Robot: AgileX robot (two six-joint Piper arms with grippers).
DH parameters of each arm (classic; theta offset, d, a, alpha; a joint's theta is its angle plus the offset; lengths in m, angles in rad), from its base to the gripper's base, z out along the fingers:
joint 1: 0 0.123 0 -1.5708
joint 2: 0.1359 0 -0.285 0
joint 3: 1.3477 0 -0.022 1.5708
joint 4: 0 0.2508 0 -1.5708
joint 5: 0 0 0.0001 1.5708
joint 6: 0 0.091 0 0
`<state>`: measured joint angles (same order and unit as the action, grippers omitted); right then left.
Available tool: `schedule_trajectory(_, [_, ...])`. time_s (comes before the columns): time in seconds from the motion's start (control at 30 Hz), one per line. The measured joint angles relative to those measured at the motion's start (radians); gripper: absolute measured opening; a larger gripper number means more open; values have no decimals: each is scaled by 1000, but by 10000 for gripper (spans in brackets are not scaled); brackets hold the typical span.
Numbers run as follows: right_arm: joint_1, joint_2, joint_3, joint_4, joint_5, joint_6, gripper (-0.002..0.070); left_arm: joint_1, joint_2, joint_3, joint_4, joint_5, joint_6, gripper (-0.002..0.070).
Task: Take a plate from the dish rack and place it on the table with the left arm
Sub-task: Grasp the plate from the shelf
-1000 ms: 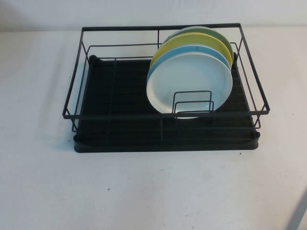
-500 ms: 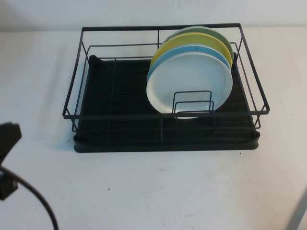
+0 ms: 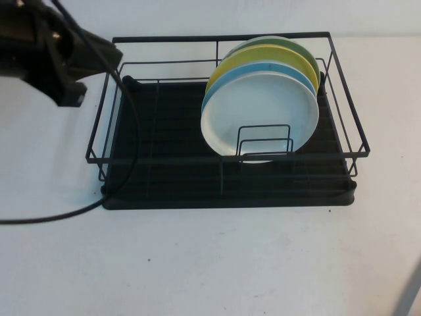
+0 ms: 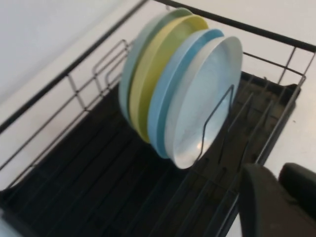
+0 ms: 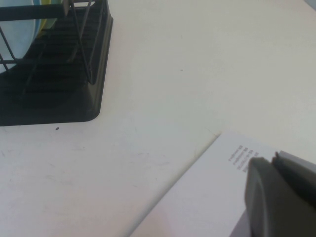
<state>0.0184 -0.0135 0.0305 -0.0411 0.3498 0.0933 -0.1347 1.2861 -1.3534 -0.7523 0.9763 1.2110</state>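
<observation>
The white plate stands upright at the front of a stack in the black wire dish rack, in its right half. It also shows in the left wrist view, leaning on a wire divider. My left arm reaches in at the far left, and my left gripper hangs over the rack's far-left corner, well apart from the plate. In its wrist view the left gripper has its fingers together and holds nothing. My right gripper is shut and empty, low over the table off the rack's right end.
Behind the white plate stand a light blue plate, a yellow plate and a green one. A black cable trails from the left arm across the table. A pale printed sheet lies beneath the right gripper.
My left arm has swung up from the near left edge to the rack's far-left corner. The plates and the rack have not moved.
</observation>
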Motion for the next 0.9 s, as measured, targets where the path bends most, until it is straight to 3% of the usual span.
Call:
schedule_trajectory(0.17, [0,0,0,0,0,0,-20,-32,186,-139,-25,70,83,230])
schedule_trajectory(0.23, [0,0,0,0,0,0,-20,-78,241,-176,-14,58,115,325])
schedule_trajectory(0.3, [0,0,0,0,0,0,-20,-132,281,-197,11,1,138,372])
schedule_trajectory(0.6, [0,0,0,0,0,0,-20,-355,410,-211,98,-338,238,404])
schedule_trajectory(0.9, [0,0,0,0,0,0,-20,-393,517,-211,91,-461,274,405])
